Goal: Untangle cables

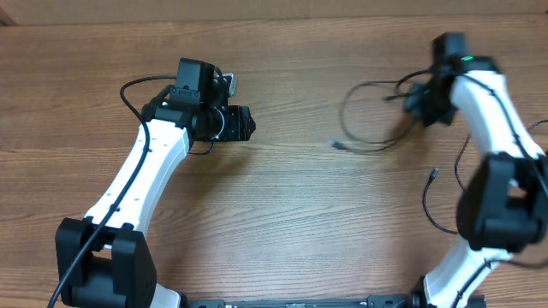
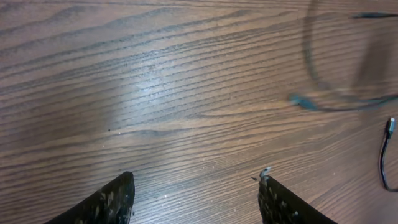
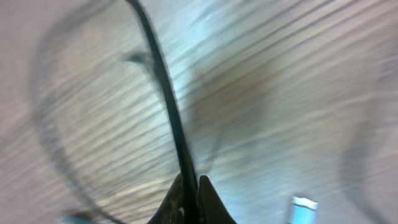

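Well, my right pincer (image 3: 191, 198) pinches one looped cable (image 3: 165, 93); my left pincer (image 2: 196, 199) gapes wide. A second cable (image 1: 425, 204) lies loose on the tabletop (image 1: 282, 197).

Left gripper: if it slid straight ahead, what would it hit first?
Likely nothing: the left gripper is open and faces bare table; the cables lie right of its line, though depth is unclear.

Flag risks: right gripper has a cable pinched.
1. Right gripper pinches the cable at its fingertips only; it may slip out.
2. Left gripper is open and far off, so the loop may drag rather than loosen.
3. The loose cable by the right arm could snag.
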Tool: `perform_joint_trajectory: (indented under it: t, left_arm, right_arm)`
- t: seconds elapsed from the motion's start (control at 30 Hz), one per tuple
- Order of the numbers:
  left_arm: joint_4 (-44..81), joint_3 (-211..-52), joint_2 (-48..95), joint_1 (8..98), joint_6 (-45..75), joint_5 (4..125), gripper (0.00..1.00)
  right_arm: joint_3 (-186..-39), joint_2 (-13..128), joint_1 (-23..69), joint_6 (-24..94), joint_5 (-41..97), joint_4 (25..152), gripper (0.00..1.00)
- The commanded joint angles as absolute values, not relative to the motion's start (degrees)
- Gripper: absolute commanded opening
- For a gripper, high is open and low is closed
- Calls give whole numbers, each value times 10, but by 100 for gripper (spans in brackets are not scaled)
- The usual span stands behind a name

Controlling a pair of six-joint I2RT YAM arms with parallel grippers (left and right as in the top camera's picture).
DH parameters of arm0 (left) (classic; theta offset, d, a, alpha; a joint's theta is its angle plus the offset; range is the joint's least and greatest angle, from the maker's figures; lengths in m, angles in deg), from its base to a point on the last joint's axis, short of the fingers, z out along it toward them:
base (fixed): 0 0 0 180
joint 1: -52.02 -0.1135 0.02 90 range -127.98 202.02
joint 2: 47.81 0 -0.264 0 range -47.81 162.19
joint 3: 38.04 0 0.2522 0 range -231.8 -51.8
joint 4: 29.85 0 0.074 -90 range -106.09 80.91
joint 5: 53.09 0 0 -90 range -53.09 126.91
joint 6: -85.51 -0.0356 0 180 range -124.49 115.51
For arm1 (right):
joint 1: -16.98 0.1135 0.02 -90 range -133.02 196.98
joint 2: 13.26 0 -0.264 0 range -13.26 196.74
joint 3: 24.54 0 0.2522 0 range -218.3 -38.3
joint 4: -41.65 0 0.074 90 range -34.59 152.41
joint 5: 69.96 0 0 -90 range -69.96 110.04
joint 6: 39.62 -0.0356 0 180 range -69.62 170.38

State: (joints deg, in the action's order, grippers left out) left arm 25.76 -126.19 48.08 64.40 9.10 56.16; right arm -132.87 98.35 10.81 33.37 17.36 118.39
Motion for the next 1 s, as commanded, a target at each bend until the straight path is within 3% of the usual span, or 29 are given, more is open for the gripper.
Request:
perform_joint_trajectory:
  t: [0.0,0.53,0.57,0.6,0.63,0.67,0.7,0.97]
  left_arm:
    - [257,-1263,474,648,99,560,64]
    - [254,-1263,474,648,99,560,64]
    - [254,-1263,474,648,99,560,64]
    - [253,-1263,474,648,99,560,64]
    - [251,-1263,474,648,99,560,64]
    - [250,-1263,474,648,99,560,65]
    - [248,-1263,474,648,99,560,66]
    - [231,-1274,468,648,97,465,76]
  right_arm:
    - [-1384,915,64,319,87,1210,4]
    - [-1413,877,-154,287,85,1265,4]
    - [-1413,877,-166,287,111,1261,14]
    - [-1413,877,-170,287,136,1260,35]
    - [-1413,877,-173,287,161,1261,62]
    - [-1413,877,-174,287,183,1262,95]
    - [-1413,877,-174,293,206,1262,100]
    - [-1413,877,-152,448,483,1265,100]
